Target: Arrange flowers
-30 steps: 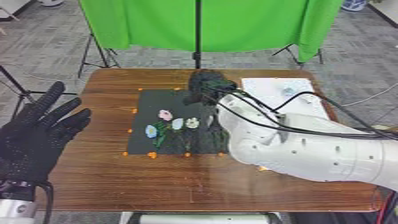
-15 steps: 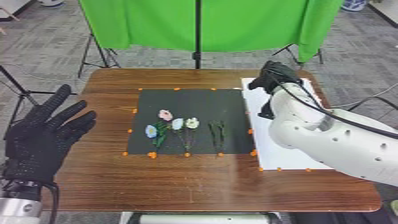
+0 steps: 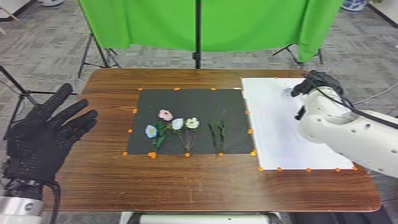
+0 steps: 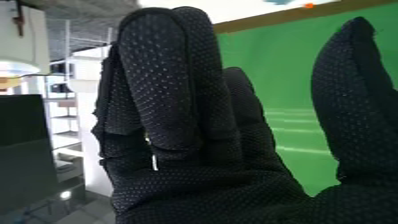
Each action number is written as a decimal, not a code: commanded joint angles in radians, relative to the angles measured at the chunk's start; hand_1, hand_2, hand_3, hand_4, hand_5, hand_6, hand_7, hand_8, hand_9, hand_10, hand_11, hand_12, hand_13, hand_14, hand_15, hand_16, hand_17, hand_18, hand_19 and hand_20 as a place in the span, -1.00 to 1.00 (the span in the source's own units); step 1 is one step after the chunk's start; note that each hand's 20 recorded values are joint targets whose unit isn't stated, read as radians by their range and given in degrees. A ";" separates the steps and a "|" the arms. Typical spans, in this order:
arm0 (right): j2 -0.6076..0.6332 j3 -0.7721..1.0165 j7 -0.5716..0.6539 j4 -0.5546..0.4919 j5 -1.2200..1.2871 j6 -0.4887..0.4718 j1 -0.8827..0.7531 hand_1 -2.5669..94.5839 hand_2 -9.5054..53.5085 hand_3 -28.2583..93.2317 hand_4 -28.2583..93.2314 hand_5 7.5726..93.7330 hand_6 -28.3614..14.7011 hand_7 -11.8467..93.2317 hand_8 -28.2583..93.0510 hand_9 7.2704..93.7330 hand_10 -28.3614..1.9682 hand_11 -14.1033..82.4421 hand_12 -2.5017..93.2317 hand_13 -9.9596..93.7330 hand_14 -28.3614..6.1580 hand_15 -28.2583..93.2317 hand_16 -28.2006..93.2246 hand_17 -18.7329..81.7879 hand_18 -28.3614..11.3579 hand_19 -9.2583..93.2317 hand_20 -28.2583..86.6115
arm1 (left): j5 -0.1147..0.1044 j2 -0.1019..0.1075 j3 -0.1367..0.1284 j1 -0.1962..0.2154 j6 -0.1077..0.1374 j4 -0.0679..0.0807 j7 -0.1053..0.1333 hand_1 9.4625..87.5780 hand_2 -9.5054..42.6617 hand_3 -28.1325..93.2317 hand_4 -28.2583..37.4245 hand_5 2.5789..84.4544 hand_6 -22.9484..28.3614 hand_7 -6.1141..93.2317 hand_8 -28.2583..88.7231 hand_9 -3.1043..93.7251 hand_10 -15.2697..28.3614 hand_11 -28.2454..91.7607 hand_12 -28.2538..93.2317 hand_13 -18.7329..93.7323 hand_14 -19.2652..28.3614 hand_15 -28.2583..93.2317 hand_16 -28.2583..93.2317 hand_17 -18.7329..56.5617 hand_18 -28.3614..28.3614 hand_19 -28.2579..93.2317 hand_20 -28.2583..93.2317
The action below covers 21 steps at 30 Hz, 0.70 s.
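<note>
Trouble near the right robot hand point(image 3: 318, 84): a nudge before a grip

The right robot hand is only part open, its fingers point(image 4: 164, 85) and thumb point(image 4: 355, 105) held apart, nothing between them. Just beside it, what looks like a pale blossom point(image 3: 288, 92) lies towards the far end of the white board point(image 3: 289, 132). So light a piece could skid or flip if a glove tip brushes it sideways, and thick fingertips closing off-centre would probably squash petals or miss altogether.

Nearer the middle, the black mat point(image 3: 191, 102) bears a pink flower point(image 3: 165, 115), a blue flower point(image 3: 151, 131) and two pale flowers point(image 3: 185, 123), beside bare stems point(image 3: 218, 134). Should the blossom belong on those stems, a low pass or a clinging glove could drag them askew.

Across the surface point(image 3: 178, 190), the left robot hand point(image 3: 37, 142) is open, well apart, and poses little risk.
</note>
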 commanded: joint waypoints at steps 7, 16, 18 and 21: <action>-0.022 0.013 0.011 0.136 0.023 -0.151 0.000 -0.24 -1.00 0.63 -0.99 -0.22 0.22 -0.59 -0.71 0.59 -0.23 -0.26 -0.65 0.70 0.02 0.44 -0.28 0.04 -0.83 0.87 -0.39 | -0.001 -0.001 0.016 0.018 0.006 0.005 0.027 -0.71 -0.37 0.70 -1.00 -0.42 0.08 -0.56 -0.71 -0.44 0.52 -0.20 -0.33 -0.37 0.93 0.24 -0.65 -0.78 0.86 0.34 0.03; -0.060 0.014 -0.076 0.218 0.074 -0.217 0.010 -0.12 -1.00 0.62 -1.00 -0.02 0.47 -0.52 -0.74 0.60 -0.09 -0.31 -0.66 0.70 0.10 0.39 -0.28 0.04 -0.73 0.80 -0.45 | -0.001 -0.003 0.015 0.025 -0.006 0.004 0.044 -0.70 -0.37 0.70 -1.00 -0.42 0.07 -0.56 -0.71 -0.44 0.52 -0.20 -0.33 -0.37 0.93 0.24 -0.65 -0.78 0.86 0.34 0.03; -0.063 0.021 -0.091 0.221 0.066 -0.209 -0.007 -0.08 -1.00 0.62 -1.00 0.07 0.51 -0.52 -0.75 0.61 0.02 -0.31 -0.65 0.70 0.13 0.38 -0.27 0.04 -0.72 0.79 -0.44 | -0.002 -0.006 0.018 0.023 0.003 0.002 0.042 -0.70 -0.37 0.70 -1.00 -0.42 0.07 -0.56 -0.71 -0.44 0.52 -0.20 -0.33 -0.37 0.93 0.24 -0.65 -0.78 0.86 0.34 0.03; -0.065 0.003 -0.096 0.216 0.022 -0.212 -0.012 -0.01 -1.00 0.60 -1.00 0.24 0.55 -0.51 -0.75 0.65 0.14 -0.32 -0.65 0.71 0.20 0.37 -0.26 0.04 -0.69 0.77 -0.43 | -0.002 -0.011 0.019 0.020 0.001 0.003 0.034 -0.70 -0.37 0.70 -1.00 -0.42 0.07 -0.56 -0.71 -0.44 0.52 -0.20 -0.33 -0.37 0.93 0.24 -0.65 -0.78 0.86 0.34 0.03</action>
